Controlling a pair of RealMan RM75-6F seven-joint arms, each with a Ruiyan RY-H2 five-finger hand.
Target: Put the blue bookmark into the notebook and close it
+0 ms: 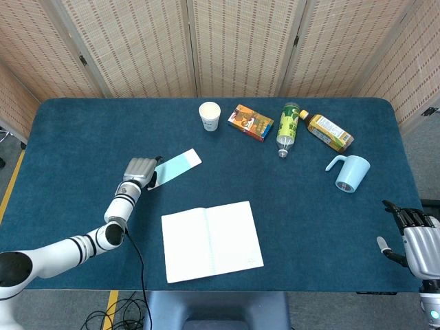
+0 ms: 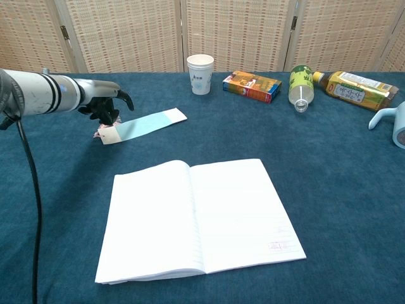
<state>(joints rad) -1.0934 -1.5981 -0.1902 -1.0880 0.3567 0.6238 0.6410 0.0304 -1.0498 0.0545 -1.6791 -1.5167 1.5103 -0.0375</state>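
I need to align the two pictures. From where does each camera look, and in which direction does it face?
Head view: high above the near edge, facing steeply down on the whole table; shows left hand with its arm, and right hand.
Chest view: low at the near edge, looking across to the screens; shows only the left hand and forearm.
Shared: notebook, blue bookmark, paper cup.
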